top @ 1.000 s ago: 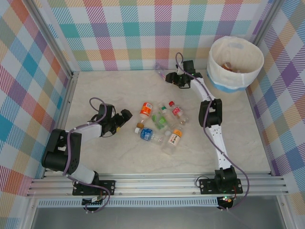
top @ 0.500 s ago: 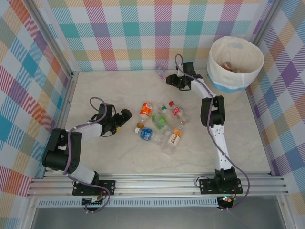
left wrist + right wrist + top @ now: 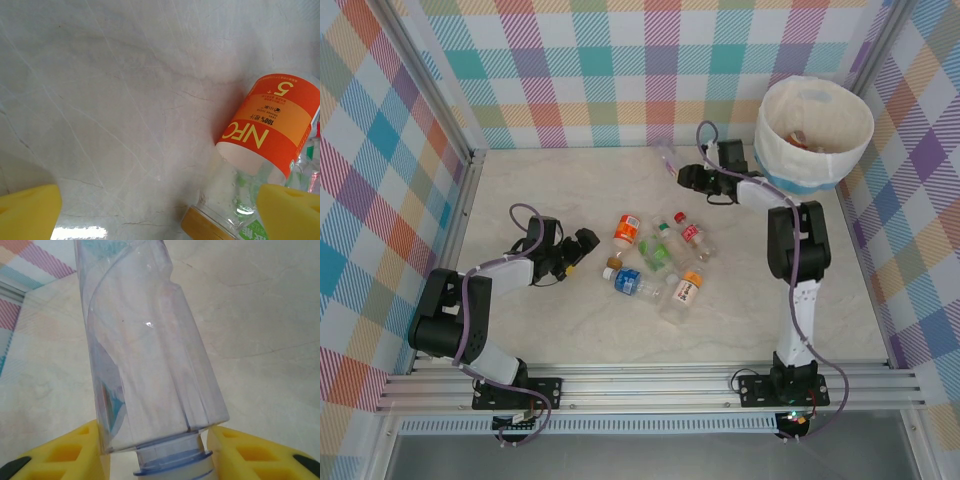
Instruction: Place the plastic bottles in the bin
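beside bin [image 3: 798, 168], outstretched right end effector [image 3: 684, 174] clamps bottle [image 3: 150, 355].

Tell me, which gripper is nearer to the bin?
Right. The right gripper, shut on a clear bottle, is just left of the bin in the top view. The left gripper is open, far across the table, beside the bottles in the middle.

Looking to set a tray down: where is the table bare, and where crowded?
Bare: far-left corner, between the back wall and the left hand; near strip, between the bottles and the front rail. Crowded: centre cluster, and beside the bin.
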